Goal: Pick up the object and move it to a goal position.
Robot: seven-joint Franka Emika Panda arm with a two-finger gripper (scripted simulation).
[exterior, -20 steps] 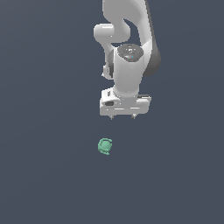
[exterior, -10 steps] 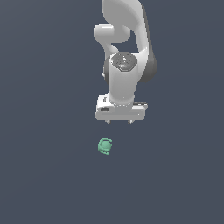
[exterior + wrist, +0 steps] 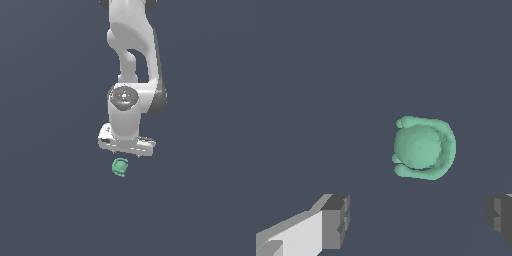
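Observation:
The object (image 3: 120, 167) is a small teal-green roundish lump with a protruding rim, lying on the dark grey floor. In the wrist view it (image 3: 423, 147) shows as a dome with a curved rim around one side. My gripper (image 3: 127, 150) hangs just above and slightly behind it, its white hand close over it. In the wrist view the gripper (image 3: 418, 220) is open and empty: the two dark finger pads (image 3: 336, 220) stand wide apart, and the object lies just beyond the gap between them, not touching either.
The plain dark grey floor (image 3: 50, 200) fills both views. The white arm (image 3: 132, 60) rises from the gripper to the exterior view's top edge.
The arm has come down and moved towards the exterior view's left, so the gripper now hangs just over the object. The object has not moved.

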